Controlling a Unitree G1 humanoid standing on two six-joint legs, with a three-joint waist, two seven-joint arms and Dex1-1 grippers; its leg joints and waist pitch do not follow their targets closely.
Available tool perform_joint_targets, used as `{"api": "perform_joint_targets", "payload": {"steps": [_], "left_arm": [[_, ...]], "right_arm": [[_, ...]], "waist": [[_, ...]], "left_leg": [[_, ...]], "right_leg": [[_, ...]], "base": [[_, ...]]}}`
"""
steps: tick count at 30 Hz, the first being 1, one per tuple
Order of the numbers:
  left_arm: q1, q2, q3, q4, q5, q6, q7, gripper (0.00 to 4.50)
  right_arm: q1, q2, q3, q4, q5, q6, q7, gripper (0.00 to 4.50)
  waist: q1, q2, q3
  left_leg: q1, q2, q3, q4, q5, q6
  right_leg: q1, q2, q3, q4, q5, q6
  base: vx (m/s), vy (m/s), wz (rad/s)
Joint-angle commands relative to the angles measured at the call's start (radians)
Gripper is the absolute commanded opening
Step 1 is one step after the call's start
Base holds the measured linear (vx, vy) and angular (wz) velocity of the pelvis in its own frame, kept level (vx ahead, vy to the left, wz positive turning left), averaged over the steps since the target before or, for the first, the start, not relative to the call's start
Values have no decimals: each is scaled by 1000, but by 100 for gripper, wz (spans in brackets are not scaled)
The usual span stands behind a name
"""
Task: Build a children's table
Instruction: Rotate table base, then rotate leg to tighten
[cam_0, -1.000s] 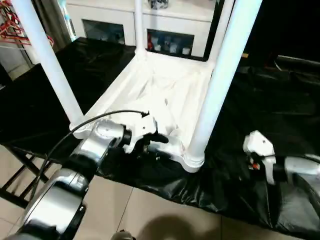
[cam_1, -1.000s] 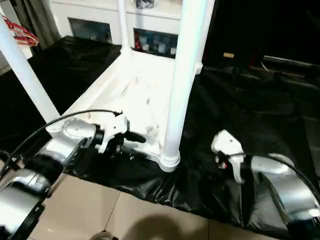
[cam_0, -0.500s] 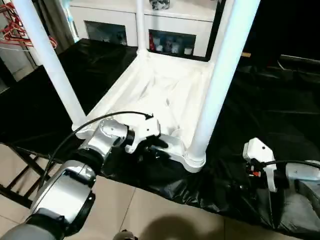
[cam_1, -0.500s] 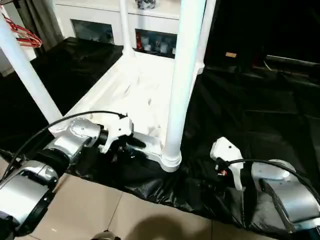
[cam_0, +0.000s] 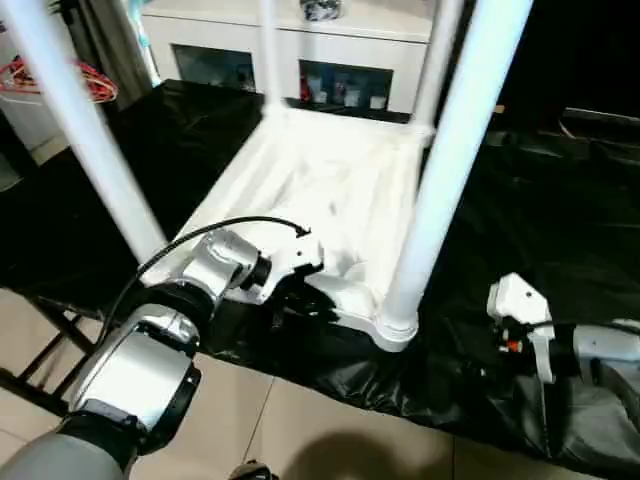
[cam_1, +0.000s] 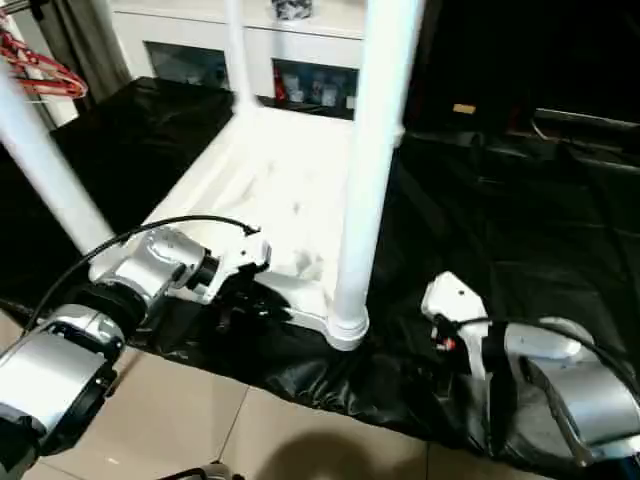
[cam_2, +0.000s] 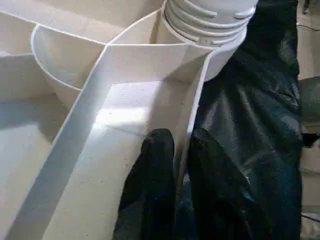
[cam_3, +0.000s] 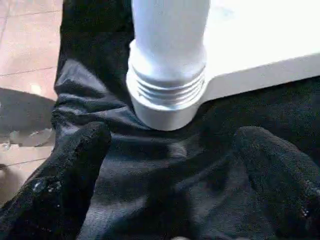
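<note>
White table rim between left hand fingers

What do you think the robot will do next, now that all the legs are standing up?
Probably bring the open right tool in to the corner leg. The left tool already pinches the table rim, one finger each side, while the right one hangs beside that leg touching nothing.

Your wide-spread right gripper faces bare black plastic sheeting; ahead, the white threaded leg blocks passage.
</note>
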Motion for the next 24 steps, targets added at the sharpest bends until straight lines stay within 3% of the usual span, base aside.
{"api": "perform_joint_targets", "payload": {"steps": [1,4,9,10,11,12,13,14,16,24], "left_arm": [[19,29,24,-4,-4,61,49,30],[69,36,52,-63,-21,76,106,15],[186,47,73,-245,-39,89,125,2],[210,47,74,-280,-41,70,128,1],[231,46,76,-311,-45,66,133,1],[256,46,76,-348,-46,65,142,1],[266,46,76,-366,-46,64,144,1],[277,47,76,-384,-46,67,147,1],[319,50,78,-453,-52,81,159,1],[375,86,40,-555,-14,130,170,1]], "right_arm": [[-20,12,2,12,-8,-10,-17,450],[-36,32,10,34,-19,-22,-30,450],[-55,57,27,56,-35,-35,-50,450],[-58,62,30,59,-36,-37,-53,450],[-60,66,32,61,-38,-40,-53,450],[-63,71,34,68,-40,-47,-51,450],[-65,74,35,71,-41,-50,-51,450],[-67,76,36,74,-43,-52,-50,450],[-87,93,37,94,-43,-72,-57,450],[-159,167,78,165,-86,-99,-101,450]], "waist": [[5,-29,-61],[-3,-25,-60],[-25,-31,-60],[-28,-39,-61],[-29,-36,-59],[-30,-43,-58],[-30,-43,-58],[-31,-39,-57],[-32,-45,-56],[-37,-39,-60]], "left_leg": [[-4,-2,4,-63,-185,50],[-5,0,2,-65,-188,50],[-8,3,1,-69,-187,52],[-7,4,2,-69,-186,54],[-8,3,2,-69,-184,56],[-7,4,3,-70,-189,57],[-7,4,3,-70,-189,57],[-6,4,4,-71,-192,57],[-8,4,4,-73,-188,56],[-6,3,6,-71,-153,53]], "right_leg": [[64,-48,32,-76,-211,-200],[62,-51,31,-76,-238,-199],[60,-51,31,-76,-245,-188],[60,-51,31,-76,-241,-188],[59,-50,31,-75,-243,-186],[57,-51,32,-76,-268,-175],[57,-51,32,-76,-268,-175],[53,-52,32,-80,-291,-164],[52,-51,33,-80,-300,-156],[51,-47,35,-69,-209,-174]], "base": [[0,0,0],[0,0,0],[0,0,0],[0,0,0],[0,0,0],[0,0,0],[0,0,0],[0,0,0],[0,0,0],[0,0,0]]}}
